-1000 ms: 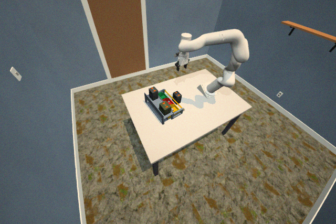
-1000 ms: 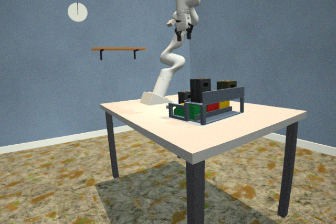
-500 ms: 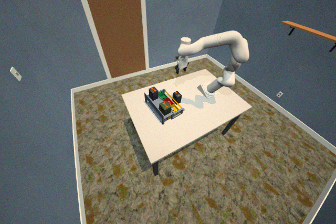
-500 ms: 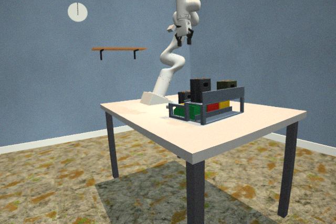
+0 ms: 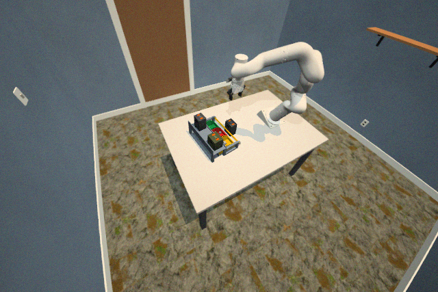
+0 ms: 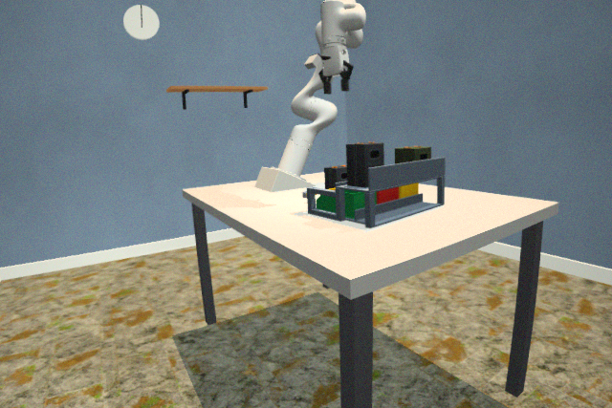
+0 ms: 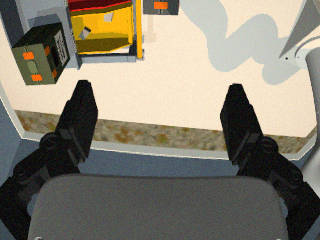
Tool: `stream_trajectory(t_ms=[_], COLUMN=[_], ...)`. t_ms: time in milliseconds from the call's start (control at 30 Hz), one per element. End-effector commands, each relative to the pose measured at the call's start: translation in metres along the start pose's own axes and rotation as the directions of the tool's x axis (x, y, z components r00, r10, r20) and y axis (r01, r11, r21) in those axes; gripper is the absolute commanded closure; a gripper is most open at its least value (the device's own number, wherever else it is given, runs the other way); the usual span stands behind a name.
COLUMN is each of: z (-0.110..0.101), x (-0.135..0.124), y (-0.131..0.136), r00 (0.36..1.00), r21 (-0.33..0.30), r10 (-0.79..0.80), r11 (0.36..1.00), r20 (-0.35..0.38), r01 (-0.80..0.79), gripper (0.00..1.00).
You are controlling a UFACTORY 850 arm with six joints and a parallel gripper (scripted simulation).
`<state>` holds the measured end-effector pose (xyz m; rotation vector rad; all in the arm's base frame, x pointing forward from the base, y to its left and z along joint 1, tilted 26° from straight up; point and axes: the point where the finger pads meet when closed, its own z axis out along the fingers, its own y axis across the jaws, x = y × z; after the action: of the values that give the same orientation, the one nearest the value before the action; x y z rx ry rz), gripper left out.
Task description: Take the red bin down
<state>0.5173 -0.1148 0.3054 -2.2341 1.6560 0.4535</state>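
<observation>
You're in a room with blue walls (image 5: 53, 34) and a white skirting (image 6: 98, 252) — underfoot, mottled brown-green carpet (image 5: 318, 228). A brown door (image 5: 152, 27) in a pale frame sits behind the white table (image 6: 445, 225) on dark legs. A wooden wall shelf (image 6: 217, 89) hangs on black brackets near a round clock (image 6: 141, 21) — a light switch (image 5: 20, 96) and a socket (image 5: 364, 122) too.

The white arm (image 6: 310, 106) is bent at the elbow and raised high. The hand (image 6: 336, 83) is pointed downward, with its fingers spread wide and nothing held between them.
</observation>
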Motion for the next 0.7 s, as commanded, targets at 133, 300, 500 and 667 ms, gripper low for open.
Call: stream_trajectory(t_ms=[133, 300, 500, 667], z=[0.039, 0.039, 0.069, 0.089], x=[0.0, 0.0, 0.0, 0.0], y=[0.0, 0.0, 0.0, 0.0], r00=[1.0, 1.0, 1.0, 1.0], r21=[0.0, 0.0, 0.0, 0.0], r10=[0.0, 0.0, 0.0, 0.0], r11=[1.0, 1.0, 1.0, 1.0], r20=[0.0, 0.0, 0.0, 0.0], r01=[0.0, 0.0, 0.0, 0.0], gripper=[0.0, 0.0, 0.0, 0.0])
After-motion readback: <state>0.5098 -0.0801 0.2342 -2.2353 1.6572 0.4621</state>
